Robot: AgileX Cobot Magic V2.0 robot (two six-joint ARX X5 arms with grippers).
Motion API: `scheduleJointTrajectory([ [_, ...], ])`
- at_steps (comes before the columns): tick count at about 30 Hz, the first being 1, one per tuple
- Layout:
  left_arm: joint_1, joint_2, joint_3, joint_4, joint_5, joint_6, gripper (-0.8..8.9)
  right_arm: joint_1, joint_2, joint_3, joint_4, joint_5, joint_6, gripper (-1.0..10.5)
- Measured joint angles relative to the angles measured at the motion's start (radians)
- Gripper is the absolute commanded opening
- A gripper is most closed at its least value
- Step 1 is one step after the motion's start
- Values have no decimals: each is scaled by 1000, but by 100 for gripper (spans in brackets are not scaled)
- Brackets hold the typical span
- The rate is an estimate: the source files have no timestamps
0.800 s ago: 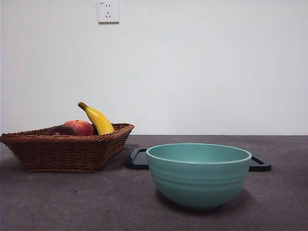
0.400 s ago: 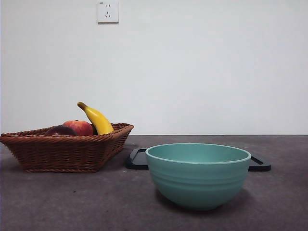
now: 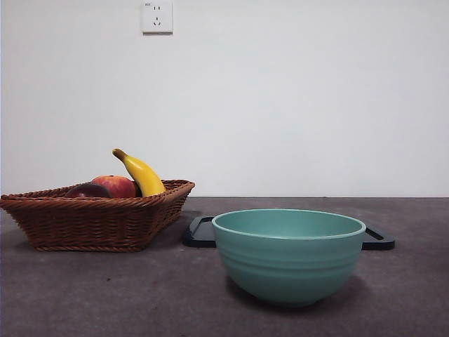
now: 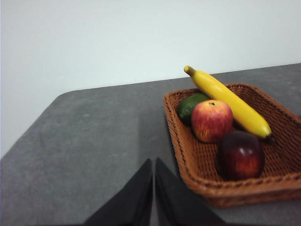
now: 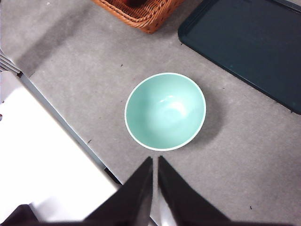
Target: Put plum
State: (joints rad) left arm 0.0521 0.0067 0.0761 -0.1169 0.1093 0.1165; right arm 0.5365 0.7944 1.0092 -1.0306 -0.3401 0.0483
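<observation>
The dark maroon plum [image 4: 240, 156] lies in the wicker basket [image 4: 197, 174], at its near corner, and shows as a dark dome [image 3: 88, 191] over the rim in the front view. My left gripper [image 4: 154, 165] is shut and hovers over bare table beside the basket, apart from the plum. My right gripper [image 5: 154, 162] is shut too, high above the table next to the teal bowl [image 5: 165, 111]. Neither gripper appears in the front view.
In the basket [image 3: 98, 221] also lie a red-orange apple [image 4: 211, 120], a yellow banana [image 4: 229, 100] and a green fruit [image 4: 190, 105]. The empty teal bowl [image 3: 289, 254] stands in front of a dark tray [image 5: 249, 47]. The table edge [image 5: 61, 122] runs near the bowl.
</observation>
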Motion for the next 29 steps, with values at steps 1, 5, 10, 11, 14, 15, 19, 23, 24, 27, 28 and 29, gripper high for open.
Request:
scheduleJointTrajectory([
  [1,0,-2,-10,0,0,-1,7,0,0,0,0,0,0,8],
  [5,0,-2,-40,-15,0,-13,7,0,0,0,0,0,0,8],
  [10,0,-2,-44,-18,0,-29,6,0,0,0,0,0,0,8],
  [11,0,-2,-44,-31,0,-30,6,0,0,0,0,0,0,8],
  [14,0,-1,-44,-60,-3,-34,7,0,0,0,0,0,0,8],
  [15,0,-2,-44,-60,-2,-34,7,0,0,0,1,0,0,8],
  [19,0,-2,-44,-59,-2,-40,7,0,0,0,1,0,0,8],
  [23,0,-2,-44,-60,-2,-41,6,0,0,0,2,0,0,8],
  [24,0,-2,-44,-60,-2,-41,6,0,0,0,2,0,0,8],
  [27,0,-2,-44,-60,-2,-41,7,0,0,0,2,0,0,8],
  [28,0,-2,-44,-60,-2,-41,7,0,0,0,2,0,0,8],
  [29,0,-2,-44,-60,-2,-41,7,0,0,0,2,0,0,8],
])
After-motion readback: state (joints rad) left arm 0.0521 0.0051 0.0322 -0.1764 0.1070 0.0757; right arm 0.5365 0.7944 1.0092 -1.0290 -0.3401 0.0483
